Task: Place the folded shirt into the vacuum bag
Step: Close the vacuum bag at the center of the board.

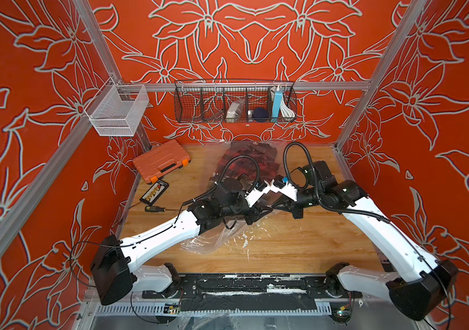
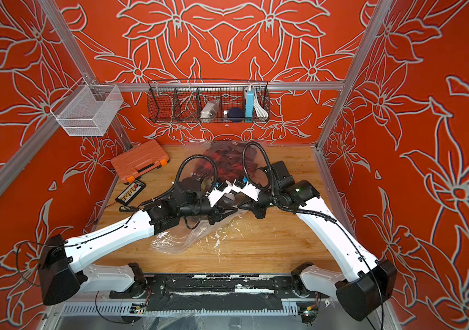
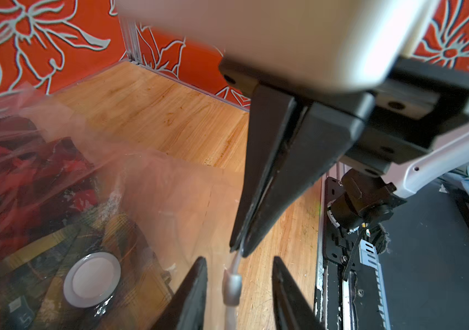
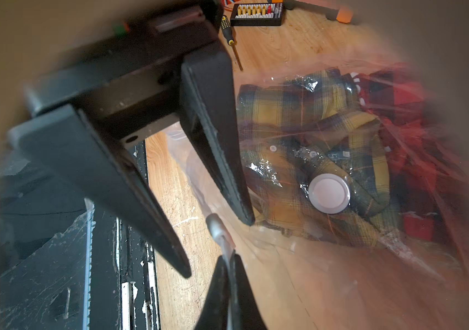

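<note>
The vacuum bag (image 1: 222, 238) lies crinkled down the middle of the wooden table. Inside it I see a yellow-and-dark plaid folded shirt (image 4: 293, 114) beside red plaid cloth (image 4: 410, 120). The bag's white valve cap (image 4: 329, 193) sits over the yellow shirt. My right gripper (image 4: 229, 257) is shut on the bag's zip-seal strip, just past the small slider clip (image 3: 232, 288). My left gripper (image 3: 239, 259) is open, its fingers (image 3: 196, 288) on either side of the clip without touching it. In both top views the two grippers (image 1: 269, 211) (image 2: 244, 206) meet tip to tip over the bag.
An orange tool case (image 1: 160, 164), a bit set (image 1: 154, 194) and a screwdriver (image 1: 154, 209) lie at the left of the table. A black wire basket (image 1: 234, 103) and a white mesh basket (image 1: 116, 110) hang above the back. A black rail (image 1: 250, 285) runs along the front.
</note>
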